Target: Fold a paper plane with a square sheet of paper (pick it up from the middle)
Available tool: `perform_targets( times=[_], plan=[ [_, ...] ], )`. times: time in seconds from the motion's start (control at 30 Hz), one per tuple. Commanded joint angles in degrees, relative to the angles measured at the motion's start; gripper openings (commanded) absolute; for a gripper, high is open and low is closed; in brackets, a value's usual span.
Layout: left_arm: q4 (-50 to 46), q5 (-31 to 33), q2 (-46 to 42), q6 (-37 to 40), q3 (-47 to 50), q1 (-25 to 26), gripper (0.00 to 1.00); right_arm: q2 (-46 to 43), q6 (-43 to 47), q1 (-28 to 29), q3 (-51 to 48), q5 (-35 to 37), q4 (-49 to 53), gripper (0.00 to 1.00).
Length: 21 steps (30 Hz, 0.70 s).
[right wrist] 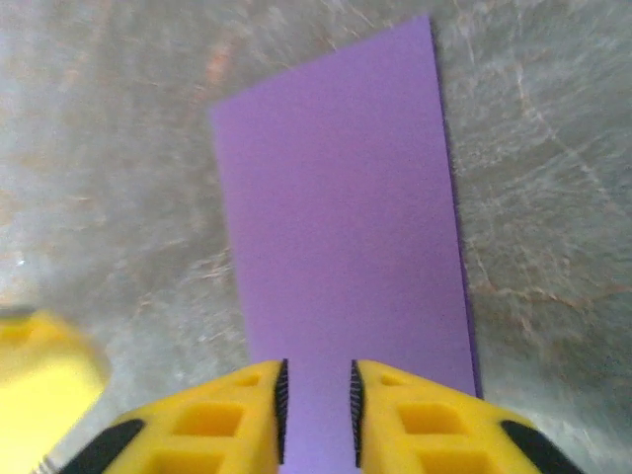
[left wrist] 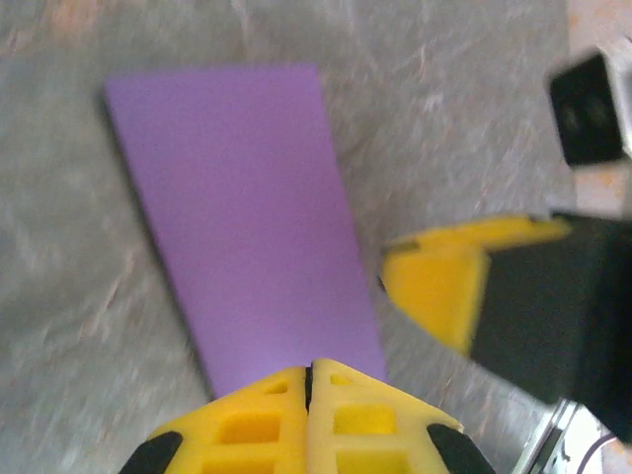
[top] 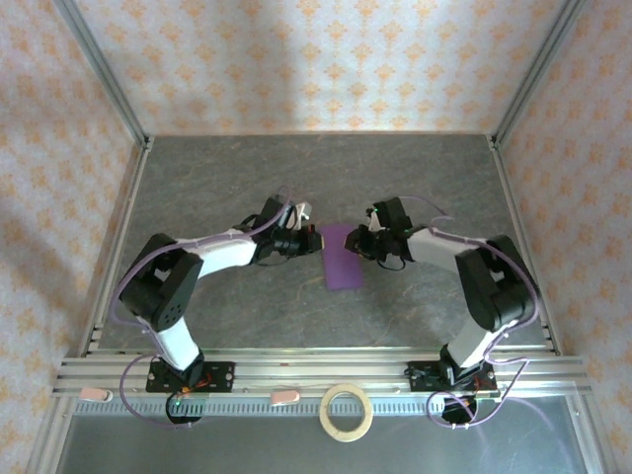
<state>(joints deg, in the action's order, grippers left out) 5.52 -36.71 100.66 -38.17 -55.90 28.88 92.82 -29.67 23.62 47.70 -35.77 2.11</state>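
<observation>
Paper (top: 342, 256) flat on table (top: 217, 188): thin, floppy, slippery. Left claw (left wrist: 308, 369) clenched, right claw (right wrist: 317, 383) slightly parted over edge. I'd pinch middle.

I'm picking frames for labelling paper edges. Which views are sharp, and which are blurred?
Top external: sharp and evenly lit, purple paper crisp-edged. Left wrist: smeared throughout, paper edges soft. Right wrist: mildly soft, table grain readable. No glare on the paper in any view.

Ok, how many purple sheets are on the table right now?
1. The purple sheet lies flat mid-table, between the left gripper and the right gripper. It shows as a narrow rectangle, with no sign of another layer beneath it.
</observation>
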Motion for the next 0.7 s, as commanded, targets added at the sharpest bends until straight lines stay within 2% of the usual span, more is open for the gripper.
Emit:
perform_targets(
  times=[0.0,0.17,0.37,0.67],
  plan=[
    [-0.96,-1.55,4.95,-1.18,-7.36,-0.24,0.06,-4.97,-3.92,-2.5,-4.47,0.53,0.99,0.3],
    [-5.77,0.71,13.14,-0.41,-15.38,-0.76,0.07,-7.35,-5.65,-2.86,-9.18,-3.4,2.56,0.37],
    [-9.23,1.9,18.35,1.23,-20.82,-1.33,0.07,-6.99,-4.29,-2.8,-10.98,-5.43,4.92,0.36],
    [-11.5,4.14,20.76,3.27,-19.99,-1.47,0.06,-5.56,-2.94,-2.7,-10.94,-8.43,6.62,0.37]
  ],
)
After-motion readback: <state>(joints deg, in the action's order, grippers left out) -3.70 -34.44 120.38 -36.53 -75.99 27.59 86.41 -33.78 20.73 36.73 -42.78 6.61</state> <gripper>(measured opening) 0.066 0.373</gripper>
